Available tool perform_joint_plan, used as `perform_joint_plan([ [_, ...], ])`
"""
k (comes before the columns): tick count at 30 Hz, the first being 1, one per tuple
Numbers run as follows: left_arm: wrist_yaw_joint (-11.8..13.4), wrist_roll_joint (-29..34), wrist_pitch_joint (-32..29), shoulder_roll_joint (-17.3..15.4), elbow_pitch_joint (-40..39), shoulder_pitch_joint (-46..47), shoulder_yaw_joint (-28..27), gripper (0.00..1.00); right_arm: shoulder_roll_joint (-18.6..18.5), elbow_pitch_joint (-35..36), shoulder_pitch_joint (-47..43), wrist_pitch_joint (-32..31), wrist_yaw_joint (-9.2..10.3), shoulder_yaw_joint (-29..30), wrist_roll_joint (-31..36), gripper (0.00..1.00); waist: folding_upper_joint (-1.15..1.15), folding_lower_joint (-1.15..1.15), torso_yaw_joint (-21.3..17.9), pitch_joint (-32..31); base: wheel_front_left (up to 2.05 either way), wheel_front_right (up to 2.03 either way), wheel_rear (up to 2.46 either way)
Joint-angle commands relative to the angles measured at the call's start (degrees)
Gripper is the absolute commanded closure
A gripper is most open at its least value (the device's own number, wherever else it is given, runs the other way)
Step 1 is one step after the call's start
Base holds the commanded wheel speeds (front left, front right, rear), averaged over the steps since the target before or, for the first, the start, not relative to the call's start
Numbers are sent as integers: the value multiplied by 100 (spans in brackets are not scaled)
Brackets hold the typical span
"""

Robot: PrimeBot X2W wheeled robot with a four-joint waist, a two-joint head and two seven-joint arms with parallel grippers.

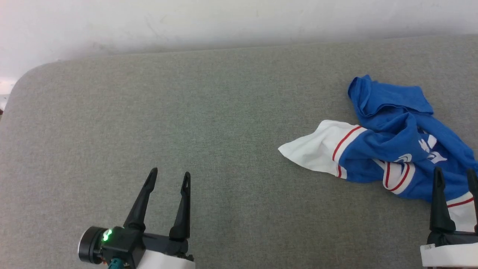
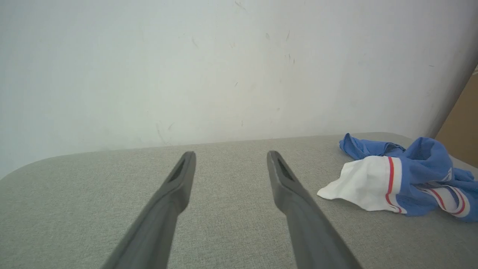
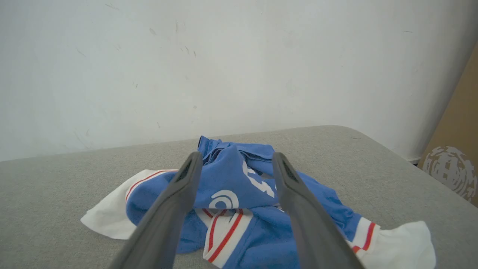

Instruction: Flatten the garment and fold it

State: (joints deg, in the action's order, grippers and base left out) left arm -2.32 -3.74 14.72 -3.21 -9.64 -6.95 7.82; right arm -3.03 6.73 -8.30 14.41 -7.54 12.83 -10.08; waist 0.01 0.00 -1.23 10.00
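From the head camera, the crumpled royal-blue jersey T-shirt with white sleeves and red-and-white trim [image 1: 392, 149] lies in a heap on the right side of the grey woven padded surface [image 1: 224, 112], one white sleeve spread out to the left and bits of white print showing among the folds. The left gripper [image 1: 170, 172] sits at the near left over bare fabric, well apart from the shirt, its two dark fingers spread and holding nothing. The right gripper [image 1: 455, 170] stands at the near right edge, fingers parted and empty, their tips over the shirt's near part. From the left wrist, the left gripper [image 2: 231, 154] has its jaws released above the grey cloth, with the shirt [image 2: 373, 183] off to the right, before a scuffed white wall [image 2: 186, 74]. From the right wrist, the right gripper [image 3: 237, 155] frames the shirt [image 3: 227, 179] between its parted fingers; whether they touch it I cannot tell. A brown cardboard sheet [image 3: 455, 157] leans at the far right.
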Motion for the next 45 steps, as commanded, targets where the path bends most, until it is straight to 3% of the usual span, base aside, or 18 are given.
perform_joint_plan([
  [1,-22,40,28,17,-19,142,30,0,14,5,79,54,5,26,4,0,-1,0,-32,-16,0,0,0],
  [6,-236,246,-98,-155,349,860,324,0,14,92,180,57,5,129,18,0,-1,0,-45,35,0,0,0],
  [14,-499,395,-1489,-359,1236,2715,1479,0,14,217,351,58,5,194,35,0,-1,0,-57,395,0,0,0],
  [24,-515,-627,-3024,-491,2629,5034,3610,0,15,315,639,58,5,56,-13,0,-1,0,-375,1124,0,0,0],
  [37,-516,-1480,-4096,-787,4237,6033,5420,0,15,313,840,59,5,-66,-132,0,-1,0,-896,1465,0,0,0],
  [38,-516,-1642,-4175,-777,4305,6025,5544,18,15,304,847,59,5,-75,-143,0,-1,0,-919,1464,0,0,0],
  [39,-516,-1829,-4272,-763,4350,6001,5682,68,15,296,851,59,5,-81,-154,0,-1,0,-936,1459,0,0,0],
  [40,-516,-2004,-4341,-763,4350,5997,5846,100,15,290,852,59,5,-85,-162,0,-1,0,-946,1451,0,0,0],
  [45,-516,-2584,-4337,-825,4354,6064,6186,100,15,239,834,59,5,3,-175,0,-1,0,-854,1320,0,0,0],
])
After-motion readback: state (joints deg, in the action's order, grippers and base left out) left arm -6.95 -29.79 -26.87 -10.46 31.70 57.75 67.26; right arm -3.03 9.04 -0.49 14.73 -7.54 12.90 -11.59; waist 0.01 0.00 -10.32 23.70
